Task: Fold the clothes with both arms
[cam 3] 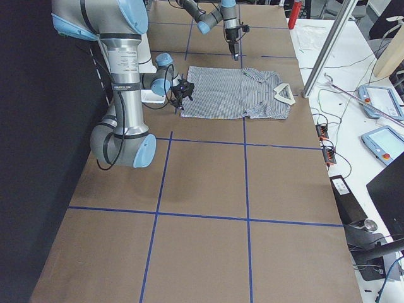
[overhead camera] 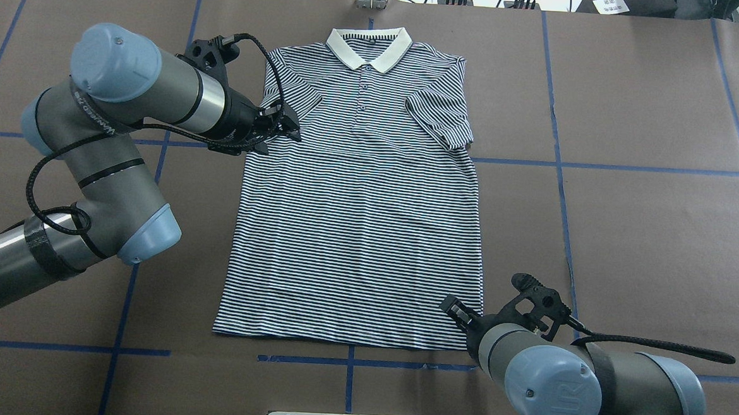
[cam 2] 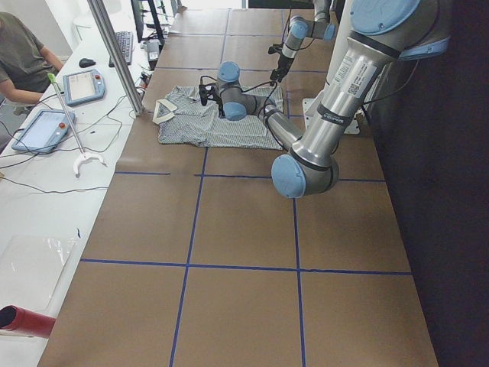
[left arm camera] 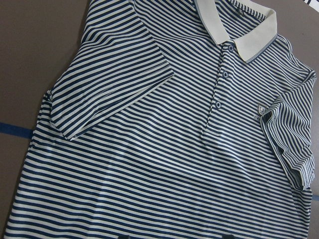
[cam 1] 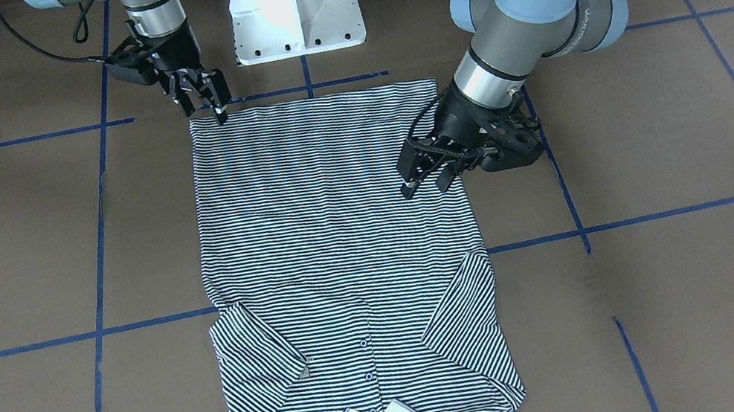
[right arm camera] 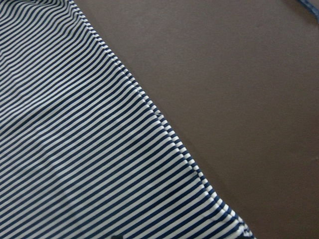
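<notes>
Polo shirt (overhead camera: 355, 232) lies flat and face up mid-bench (overhead camera: 627, 246). Collar (overhead camera: 368, 43) is on the far side, both sleeves tucked in over the chest.

Right pincer (cam 1: 204, 110) is down at the hem corner on its side, tips just above the cloth. It's not clamped on the fabric, just parted over the edge.

Left pincer (cam 1: 424, 188) hangs over the shirt's side edge, just by the folded left sleeve (overhead camera: 286, 99). Jaws are apart, holding nothing.

Likely step: take both hem corners for a hem-to-collar fold. Left is well off its corner, so it should travel along the edge to the hem (overhead camera: 337, 340) before descending.

Pinch both layers close to the corner. Lift both sides level and in sync, otherwise the fold skews and the sleeves drag out.
</notes>
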`<state>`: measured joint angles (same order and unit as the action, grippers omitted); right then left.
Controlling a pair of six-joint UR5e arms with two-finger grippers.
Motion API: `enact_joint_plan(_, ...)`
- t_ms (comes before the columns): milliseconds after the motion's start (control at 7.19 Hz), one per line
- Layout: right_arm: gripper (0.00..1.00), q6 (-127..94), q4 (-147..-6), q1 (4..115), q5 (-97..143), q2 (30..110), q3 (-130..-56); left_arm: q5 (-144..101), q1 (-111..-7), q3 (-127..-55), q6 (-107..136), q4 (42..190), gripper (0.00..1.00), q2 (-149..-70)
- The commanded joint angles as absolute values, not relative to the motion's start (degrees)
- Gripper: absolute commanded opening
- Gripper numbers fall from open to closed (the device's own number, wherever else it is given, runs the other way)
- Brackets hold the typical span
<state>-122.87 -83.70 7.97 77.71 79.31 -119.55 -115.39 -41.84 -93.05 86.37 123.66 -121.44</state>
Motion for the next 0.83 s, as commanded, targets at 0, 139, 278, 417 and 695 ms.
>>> enact_joint_plan(0,0.79,-123.4,-85.0,7.2,78.1,79.5,-118.0,-115.3,-41.8,-93.1,86.4,123.7,0.7,-121.4)
enact_joint_plan(139,0.78,-123.4,-85.0,7.2,78.6,79.5,-117.9,-115.3,-41.8,-92.6,86.2,123.7,0.7,-121.3)
enact_joint_plan(278,0.77,-123.4,-85.0,6.9,79.0,79.5,-117.8,-115.3,-41.8,-92.5,86.1,123.7,0.7,-121.3)
enact_joint_plan(417,0.77,-123.4,-85.1,6.8,79.1,79.5,-117.1,-115.3,-41.8,-92.5,86.1,123.7,0.7,-121.3)
enact_joint_plan(695,0.73,-123.4,-85.0,6.7,80.4,79.5,-117.0,-115.0,-41.8,-92.6,86.0,124.1,0.7,-120.4)
